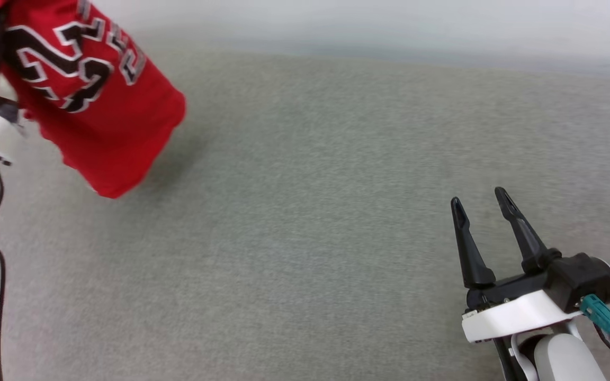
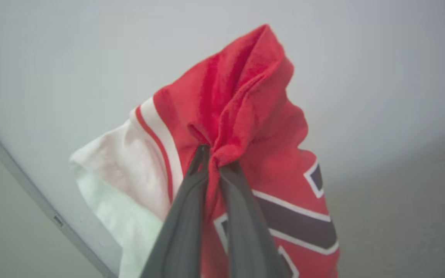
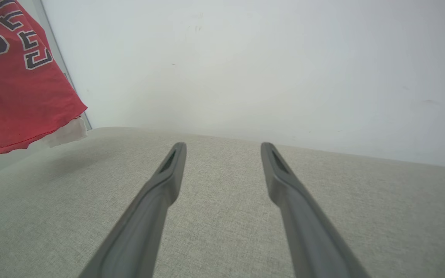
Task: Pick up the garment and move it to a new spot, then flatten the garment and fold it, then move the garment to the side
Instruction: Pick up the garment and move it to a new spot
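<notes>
1. Right now the left fingers (image 2: 206, 158) are pinched almost shut on a bunched fold of the garment (image 2: 253, 116), close to where a white sleeve meets the red body.
2. The garment (image 1: 98, 106) hangs in the air at the upper left of the head view. It is clear of the counter (image 1: 305, 222), and its lower hem dangles above the grey cloth surface with a soft shadow beneath it.
3. The right fingers (image 1: 469, 254) sit at the lower right of the head view, spread wide and holding nothing, well apart from the garment.
4. By my reading, the first step is in hand: the garment is picked up and on its way to a new spot. Flattening, folding and the move to the side are not yet done.
5. The next move probably calls for lowering the garment onto the open middle of the counter, hem first, so it lays out instead of heaping.
6. Because one pinch leaves the cloth gathered, the right fingers would likely need to take a shoulder or a corner to spread it flat.
</notes>
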